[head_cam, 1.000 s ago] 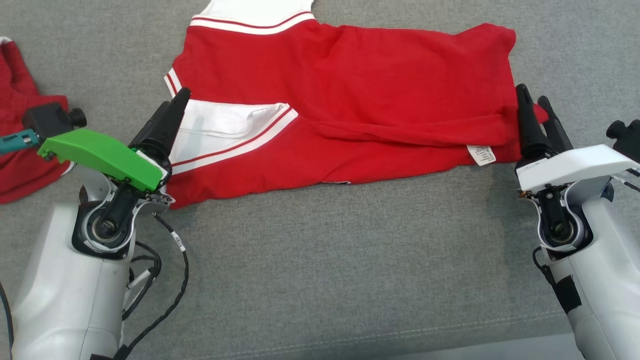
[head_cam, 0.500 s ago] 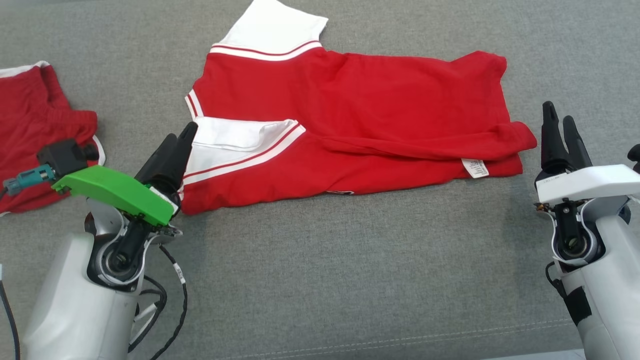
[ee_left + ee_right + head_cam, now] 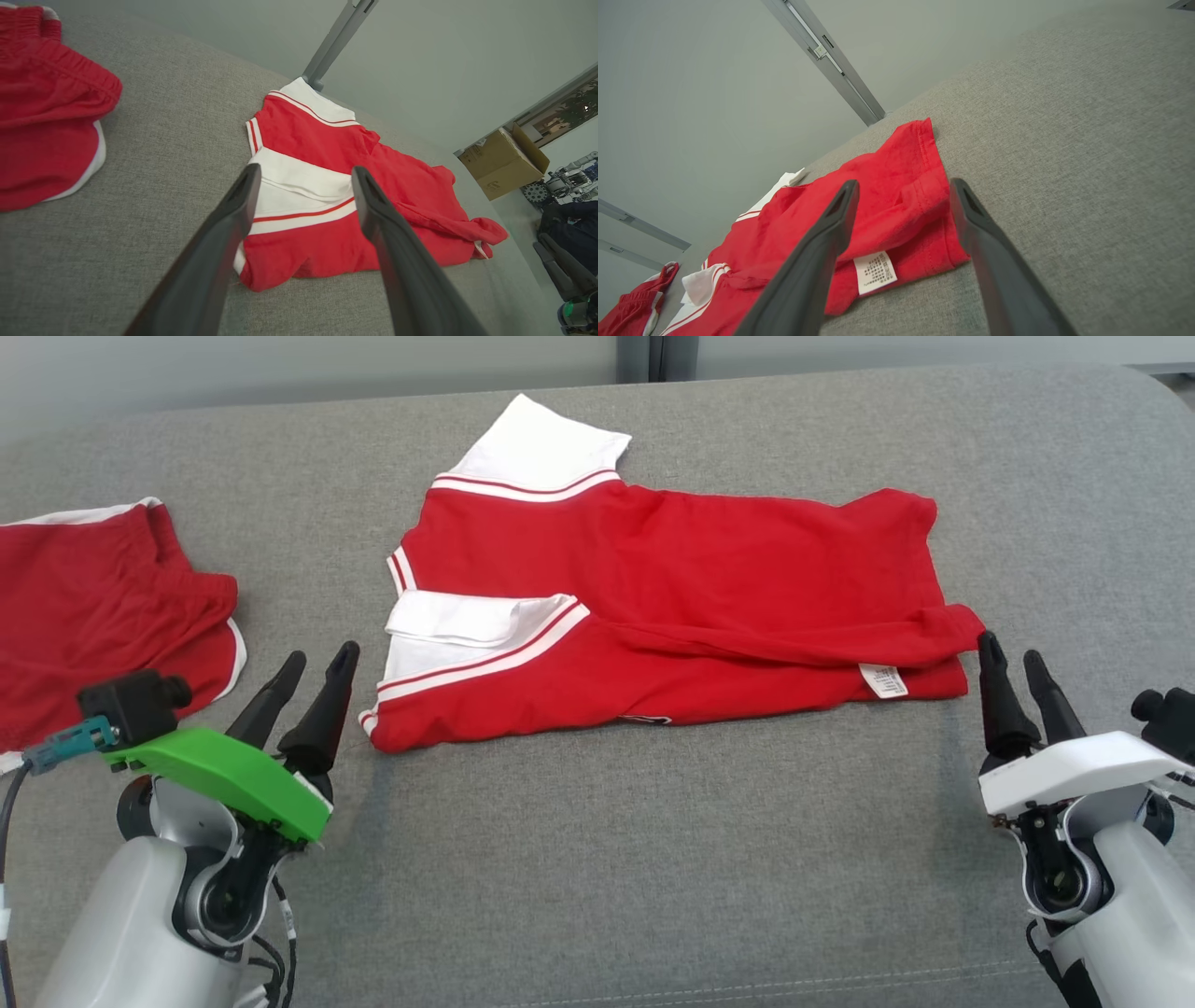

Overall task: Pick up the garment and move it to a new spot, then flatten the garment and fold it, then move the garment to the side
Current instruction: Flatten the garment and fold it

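The garment is a red shirt with white sleeves and red-and-white trim, folded lengthwise and lying flat on the grey cushion. A white care label shows near its right end. My left gripper hovers open just off the shirt's near left corner, touching nothing. My right gripper is open too, beside the shirt's right end. In the left wrist view the garment lies beyond the left gripper. In the right wrist view the garment and its label sit between the spread fingers of the right gripper.
A second red garment with white edging lies at the left of the cushion. A grey wall with a metal post rises behind. A cardboard box stands off to the right in the left wrist view.
The head camera has tilted up, so the picture has shifted down. Both grippers have drawn back off the shirt's ends, toward the near edge, and stayed open.
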Motion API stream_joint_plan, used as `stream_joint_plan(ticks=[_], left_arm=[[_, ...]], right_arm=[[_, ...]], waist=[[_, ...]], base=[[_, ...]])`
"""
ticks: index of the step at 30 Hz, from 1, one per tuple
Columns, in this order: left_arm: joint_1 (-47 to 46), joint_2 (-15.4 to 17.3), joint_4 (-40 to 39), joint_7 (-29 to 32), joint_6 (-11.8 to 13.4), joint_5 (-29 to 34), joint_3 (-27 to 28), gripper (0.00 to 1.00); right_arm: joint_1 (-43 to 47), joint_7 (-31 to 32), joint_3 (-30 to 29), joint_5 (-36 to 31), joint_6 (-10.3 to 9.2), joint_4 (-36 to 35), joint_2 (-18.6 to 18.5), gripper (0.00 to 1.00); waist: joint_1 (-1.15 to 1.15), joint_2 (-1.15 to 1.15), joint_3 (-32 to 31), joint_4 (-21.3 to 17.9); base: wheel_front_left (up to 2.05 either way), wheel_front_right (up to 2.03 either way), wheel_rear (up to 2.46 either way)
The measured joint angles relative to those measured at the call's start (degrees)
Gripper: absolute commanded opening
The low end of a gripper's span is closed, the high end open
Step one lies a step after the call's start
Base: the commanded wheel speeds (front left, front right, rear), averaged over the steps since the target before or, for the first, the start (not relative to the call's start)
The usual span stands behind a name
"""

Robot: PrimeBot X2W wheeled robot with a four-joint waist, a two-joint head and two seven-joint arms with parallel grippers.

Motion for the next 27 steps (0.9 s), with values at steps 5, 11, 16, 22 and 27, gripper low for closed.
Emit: stream_joint_plan(ticks=[5, 11, 16, 22, 27], left_arm=[[1.9, 1.9, -1.1, -2.2, 0.1, 4.8, -1.5, 1.00], [3.7, 2.2, -1.8, -2.9, 1.5, 7.2, -3.3, 1.00], [3.7, 2.1, -2.2, -2.9, 2.1, 7.7, -3.9, 1.00], [3.7, 2.0, -2.3, -1.6, 2.6, 8.2, -5.3, 1.00], [3.7, 2.1, -2.3, -0.4, 3.5, 9.2, -5.9, 1.00]], right_arm=[[1.7, 0.3, 2.9, -1.6, 0.44, 0.1, -0.5, 1.00], [2.1, 1.5, 3.8, -4.0, -0.63, 1.1, -1.9, 1.00], [2.0, 2.8, 4.2, -4.1, -1.62, 1.8, -1.7, 1.00], [0.1, 4.4, 4.2, -4.0, -2.68, 2.9, -1.2, 1.00], [-1.0, 6.1, 4.4, -3.9, -2.70, 4.2, -0.8, 1.00]], waist=[[0.00, 0.00, -0.8, 0.0], [0.00, 0.00, -0.3, -0.1], [0.00, 0.00, 1.0, 0.0], [0.00, 0.00, 3.0, 0.0], [0.00, 0.00, 4.5, 0.3]], base=[[0.00, 0.00, 0.00], [0.00, 0.00, 0.00], [0.00, 0.00, 0.00], [0.00, 0.00, 0.00], [0.00, 0.00, 0.00]])
